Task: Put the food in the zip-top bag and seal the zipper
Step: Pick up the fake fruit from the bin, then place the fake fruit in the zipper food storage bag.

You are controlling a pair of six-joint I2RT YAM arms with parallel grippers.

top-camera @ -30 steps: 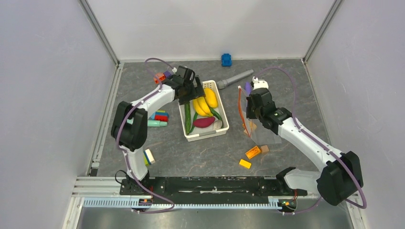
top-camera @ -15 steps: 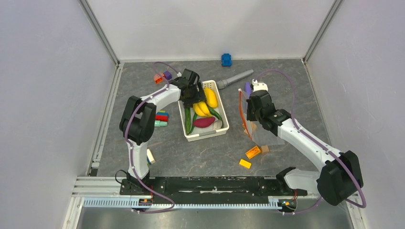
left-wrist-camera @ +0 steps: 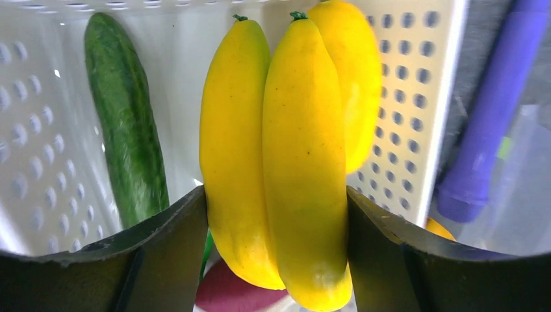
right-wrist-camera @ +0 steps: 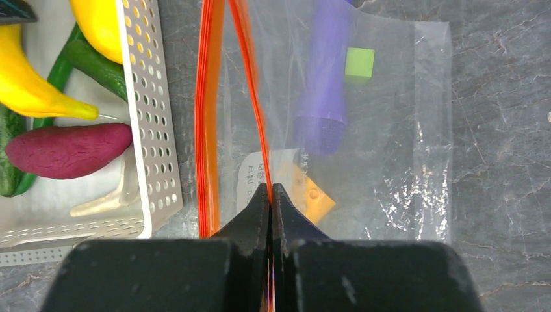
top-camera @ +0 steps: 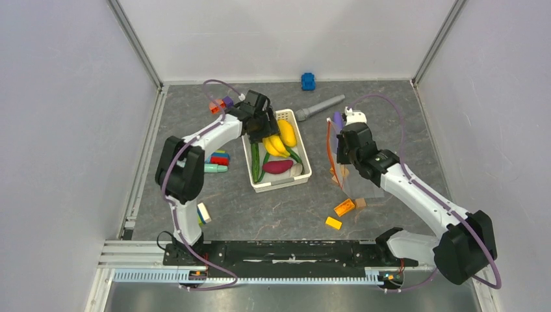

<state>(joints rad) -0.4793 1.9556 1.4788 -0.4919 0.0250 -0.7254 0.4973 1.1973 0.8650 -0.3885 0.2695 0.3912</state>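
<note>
- The step in hand is the first pick: the food sits in the white basket (right-wrist-camera: 153,117) at mid-table, and none of it looks to be in the bag (right-wrist-camera: 403,130) yet.
- The left gripper (left-wrist-camera: 276,203) is down in the far end of the basket, its jaws standing wide on either side of two yellow bananas (left-wrist-camera: 286,162) and right up against them. Whether they squeeze yet, I cannot tell.
- A cucumber (left-wrist-camera: 127,130) lies just left of the bananas; a sweet potato (right-wrist-camera: 65,151) and a whitish piece (right-wrist-camera: 107,198) lie at the near end.
- The bag lies just right of the basket. The right gripper (right-wrist-camera: 270,195) is pinched tight on one lip of the orange zipper (right-wrist-camera: 209,130), holding the mouth apart.
- A purple cylinder (right-wrist-camera: 325,84) shows through the plastic; inside or under it, I cannot tell.
- Next move, as I judge it: firm the grip, lift the bananas clear of the basket wall, carry them right and feed them end-first through the narrow gap.
</note>
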